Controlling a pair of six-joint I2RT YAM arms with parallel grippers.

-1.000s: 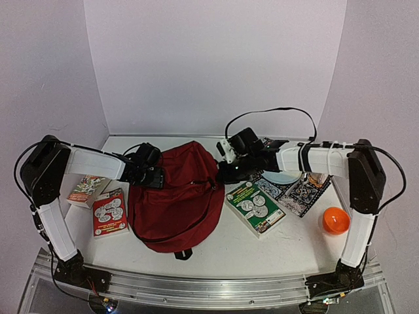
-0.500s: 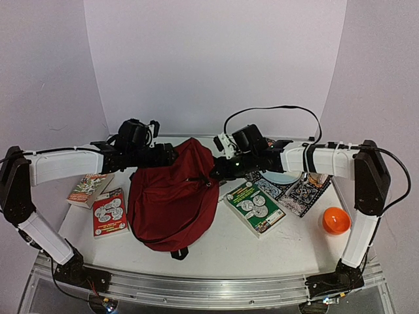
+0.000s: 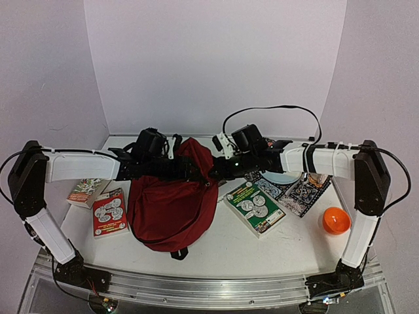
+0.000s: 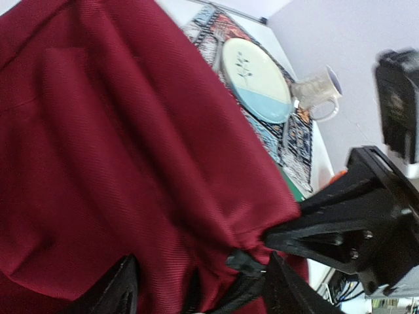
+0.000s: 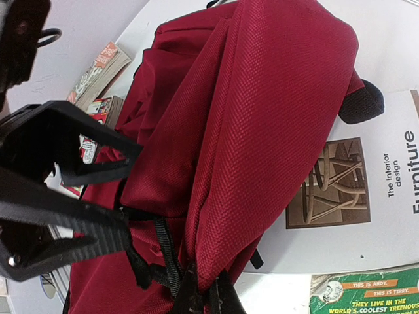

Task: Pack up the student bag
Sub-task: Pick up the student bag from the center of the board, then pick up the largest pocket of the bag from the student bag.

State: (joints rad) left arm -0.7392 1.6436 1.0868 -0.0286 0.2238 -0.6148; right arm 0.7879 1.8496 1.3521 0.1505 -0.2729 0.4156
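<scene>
The dark red backpack (image 3: 171, 206) lies in the middle of the white desk (image 3: 222, 252), between the two arms. Its far top end is pulled up into a ridge. The right claw (image 3: 215, 173) is clamped on a fold of red fabric at that raised end. In the right wrist view its fingertips (image 5: 188, 299) press tight together on the cloth, and a black strap (image 5: 163, 252) hangs just beside them. The left claw (image 3: 194, 171) meets the same end from the other side with its fingers spread apart. Red fabric and the black strap sit between them, and the fingers do not look closed on anything. In the left wrist view the right claw's black tips pinch the corner of the fabric.

A white magazine (image 5: 366, 196) with a picture of a chair lies partly under the bag's far right edge. A green book (image 3: 255, 207) lies just right of the bag. Beyond it is a patterned cloth (image 3: 304, 193) carrying a cream and pale blue plate (image 4: 255, 78), with a white mug (image 4: 317, 95) beside the plate. An orange round thing (image 3: 335, 220) sits near the right arm. On the left a red book (image 3: 109, 212) lies just beside the bag, and another book (image 3: 85, 190) lies behind it.
</scene>
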